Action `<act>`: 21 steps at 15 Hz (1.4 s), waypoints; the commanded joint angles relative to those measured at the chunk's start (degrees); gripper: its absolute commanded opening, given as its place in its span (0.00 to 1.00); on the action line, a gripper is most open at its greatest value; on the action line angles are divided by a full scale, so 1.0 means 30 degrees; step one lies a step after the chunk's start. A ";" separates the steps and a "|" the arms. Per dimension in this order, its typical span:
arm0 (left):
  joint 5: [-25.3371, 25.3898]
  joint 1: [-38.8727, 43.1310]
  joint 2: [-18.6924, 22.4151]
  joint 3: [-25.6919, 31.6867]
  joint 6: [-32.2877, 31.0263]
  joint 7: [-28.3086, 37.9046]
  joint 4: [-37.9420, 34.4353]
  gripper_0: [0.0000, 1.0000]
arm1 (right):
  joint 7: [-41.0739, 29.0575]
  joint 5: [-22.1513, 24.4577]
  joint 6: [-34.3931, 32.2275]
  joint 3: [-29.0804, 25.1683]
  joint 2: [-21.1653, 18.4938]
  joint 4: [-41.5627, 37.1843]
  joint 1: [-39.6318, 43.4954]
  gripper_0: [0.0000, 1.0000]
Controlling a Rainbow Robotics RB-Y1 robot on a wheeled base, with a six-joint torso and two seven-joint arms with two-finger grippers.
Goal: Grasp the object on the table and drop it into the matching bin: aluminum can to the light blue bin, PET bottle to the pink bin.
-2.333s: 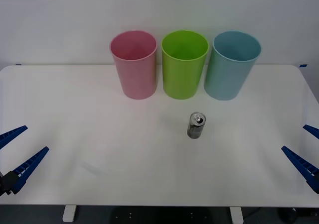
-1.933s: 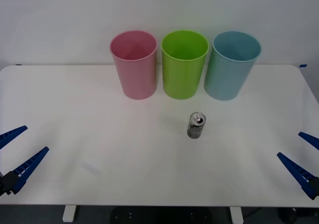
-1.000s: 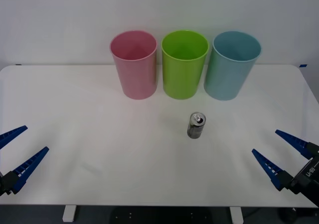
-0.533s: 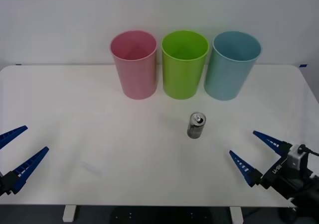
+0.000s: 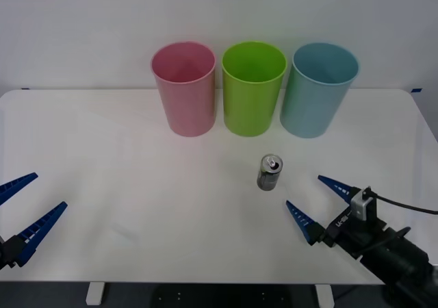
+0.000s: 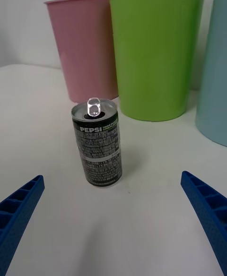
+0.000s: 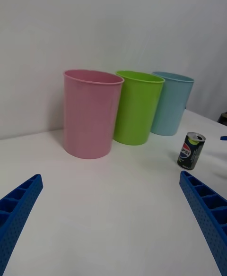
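PEPSI — white letters on a dark band, plain to read on the aluminum can (image 6: 97,146) from the right wrist camera, with blocks of fine print below, too small to make out. From the left wrist camera the other face of the can (image 7: 191,150) shows a round red, white and blue logo instead. The front camera looks down on the can (image 5: 269,172) and catches the silver lid and raised pull tab, the dark side reading only as a grey blur of print.

The can stands upright on the white worktop (image 5: 123,178), out in front of the three bins, roughly below the gap between the lime green bin (image 5: 252,89) and the light blue bin (image 5: 317,90). The pink bin (image 5: 184,88) sits at the row's left end. All three bins have plain walls.

The right gripper (image 5: 311,204) hangs low over the worktop just to the right of the can and nearer the robot, jaws spread wide — its blue ribbed fingers (image 6: 19,210) frame the can from the wrist camera without touching it. The left gripper (image 5: 27,205) sits at the worktop's near left edge, well apart from the can, jaws likewise spread and holding nothing.
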 commanded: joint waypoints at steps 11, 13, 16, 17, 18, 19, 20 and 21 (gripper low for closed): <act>0.0000 0.0001 0.0000 0.0000 0.0000 -0.0001 0.0000 1.00 | 0.1169 0.0944 0.3041 0.1852 0.2262 0.2520 -0.3148 1.00; 0.0000 0.0001 0.0000 0.0000 0.0000 -0.0001 0.0000 1.00 | 0.1403 0.1208 0.3246 0.1852 0.2701 0.3458 -0.3939 1.00; 0.0000 0.0001 0.0000 0.0000 0.0000 -0.0001 0.0000 1.00 | 0.1696 0.1237 0.3305 0.1910 0.3023 0.4864 -0.5053 1.00; 0.0000 0.0001 0.0000 0.0000 0.0000 -0.0001 0.0000 1.00 | 0.1784 0.1208 0.3363 0.1940 0.3053 0.5186 -0.5316 1.00; 0.0000 0.0001 0.0000 0.0000 0.0000 -0.0001 0.0000 1.00 | 0.1843 0.1208 0.3480 0.1940 0.3111 0.5450 -0.5580 1.00; 0.0000 0.0001 0.0000 0.0000 0.0000 -0.0001 0.0000 1.00 | 0.1931 0.1208 0.3627 0.1998 0.3229 0.5714 -0.5844 1.00; 0.0000 0.0001 0.0000 0.0000 0.0000 -0.0001 0.0000 1.00 | 0.1989 0.1208 0.3744 0.1998 0.3316 0.5802 -0.5932 1.00; 0.0000 0.0001 0.0000 0.0000 0.0000 -0.0001 0.0000 1.00 | 0.2048 0.1208 0.3890 0.1969 0.3375 0.5772 -0.5961 1.00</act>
